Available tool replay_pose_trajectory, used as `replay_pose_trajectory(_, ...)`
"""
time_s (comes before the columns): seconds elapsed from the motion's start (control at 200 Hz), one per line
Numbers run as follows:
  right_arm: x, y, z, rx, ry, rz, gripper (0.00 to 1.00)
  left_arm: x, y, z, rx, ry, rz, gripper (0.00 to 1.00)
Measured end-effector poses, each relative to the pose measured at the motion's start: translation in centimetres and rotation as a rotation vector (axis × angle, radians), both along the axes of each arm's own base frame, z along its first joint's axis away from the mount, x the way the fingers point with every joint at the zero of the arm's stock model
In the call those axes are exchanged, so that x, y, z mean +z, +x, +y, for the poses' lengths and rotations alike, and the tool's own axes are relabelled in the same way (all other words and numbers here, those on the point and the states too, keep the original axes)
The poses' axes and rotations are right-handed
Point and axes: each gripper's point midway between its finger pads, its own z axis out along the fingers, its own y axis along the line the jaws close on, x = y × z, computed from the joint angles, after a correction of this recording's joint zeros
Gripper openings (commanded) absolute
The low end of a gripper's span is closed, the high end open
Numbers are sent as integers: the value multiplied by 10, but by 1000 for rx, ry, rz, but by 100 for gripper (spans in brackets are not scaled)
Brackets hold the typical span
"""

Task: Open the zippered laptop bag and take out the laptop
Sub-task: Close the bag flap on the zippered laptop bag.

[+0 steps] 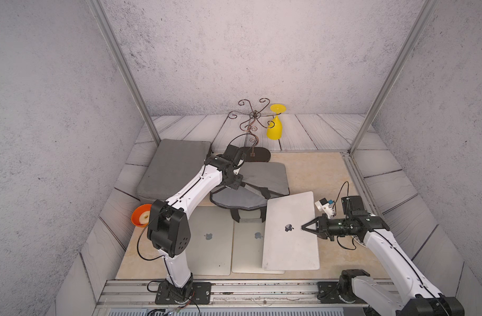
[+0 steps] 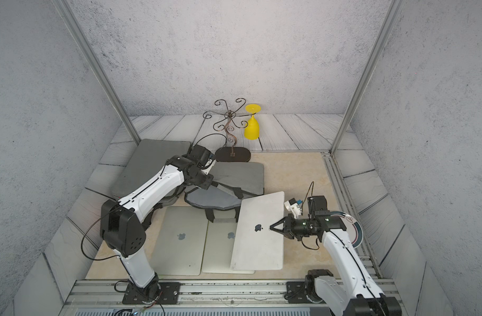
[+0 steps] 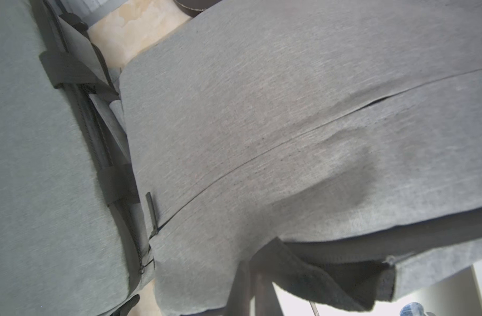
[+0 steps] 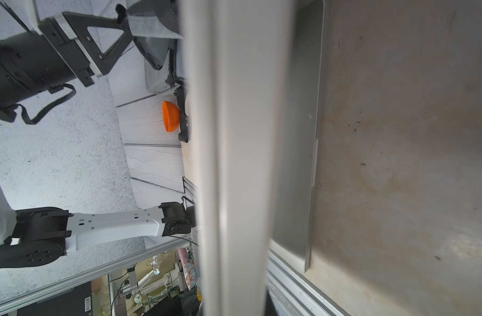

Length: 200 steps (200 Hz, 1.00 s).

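- Right gripper [image 1: 302,227] pinches the laptop [image 1: 289,254] at its right edge; the laptop overlaps a second laptop [image 1: 246,254].
- Left gripper [image 4: 126,23] is clamped on the laptop bag [image 1: 264,175] flap, far-centre.
- Bare mat [image 1: 330,175] lies to the right.
- Apple logo [image 1: 289,227] is on the lid.

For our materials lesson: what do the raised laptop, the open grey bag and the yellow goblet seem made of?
Raised laptop: probably aluminium, matte silver; even, dull sheen.
Open grey bag: woven fabric, matte; heathered weave, stitched seam.
Yellow goblet: likely plastic, smooth, opaque, uniform colour.
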Motion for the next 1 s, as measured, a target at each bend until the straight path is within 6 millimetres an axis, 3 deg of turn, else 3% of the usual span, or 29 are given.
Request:
replay_pose_trajectory(0.39, 23, -6, 6, 8, 77, -34, 0, -46, -4, 15, 5, 125, 109, 0)
replay_pose_trajectory(0.646, 47, 1, 7, 34, 74, -96, 0, -51, -2, 23, 15, 166, 114, 0)
replay_pose_trajectory(0.781, 49, 9, 8, 47, 84, -111, 0, -53, -2, 28, 24, 167, 121, 0)
replay_pose_trajectory(0.921, 45, 22, 8, 59, 76, -109, 0, -55, -6, 29, 25, 149, 143, 7)
replay_pose_trajectory(1.001, 42, 33, 9, 55, 76, -125, 0, -50, -10, 28, 33, 96, 154, 24)
